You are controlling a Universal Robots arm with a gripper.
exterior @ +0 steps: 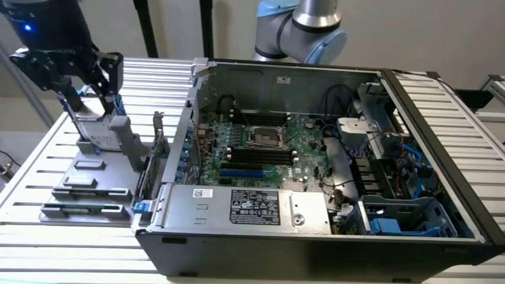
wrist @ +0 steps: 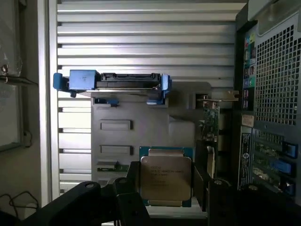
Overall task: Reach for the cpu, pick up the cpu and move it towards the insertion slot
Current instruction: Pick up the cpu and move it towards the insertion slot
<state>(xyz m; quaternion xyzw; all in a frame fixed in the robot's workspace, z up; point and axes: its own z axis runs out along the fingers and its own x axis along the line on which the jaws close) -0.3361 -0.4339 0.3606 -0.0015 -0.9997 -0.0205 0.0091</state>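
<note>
Big black PC case [exterior: 316, 254], side panel off, lying flat on ribbed silver table [exterior: 79, 260]. Inside: green motherboard [exterior: 304, 133] w/ square silver-framed, dark-centred insertion slot [exterior: 264, 137] near its middle, betw. rows of long black memory slots [exterior: 261, 157]. Silver labelled power supply box [exterior: 252, 207] along near wall. Blue plastic drive cage [exterior: 402, 220] in corner at exterior view's right.

Just beside case, toward exterior view's left: flat grey holder tray [exterior: 110, 177], carrying upright silver hard drive w/ blue rails [exterior: 99, 127] plus a few small parts in its pockets.

Black two-finger gripper [exterior: 88, 102] hanging above tray, over hard drive end, well apart from insertion slot. In wrist view, clenched on small flat square cpu [wrist: 165, 178] w/ shiny silver top and pale rim. Dark fingers [wrist: 133, 186] pressing two opposite edges. Chip level, held above tray.
</note>
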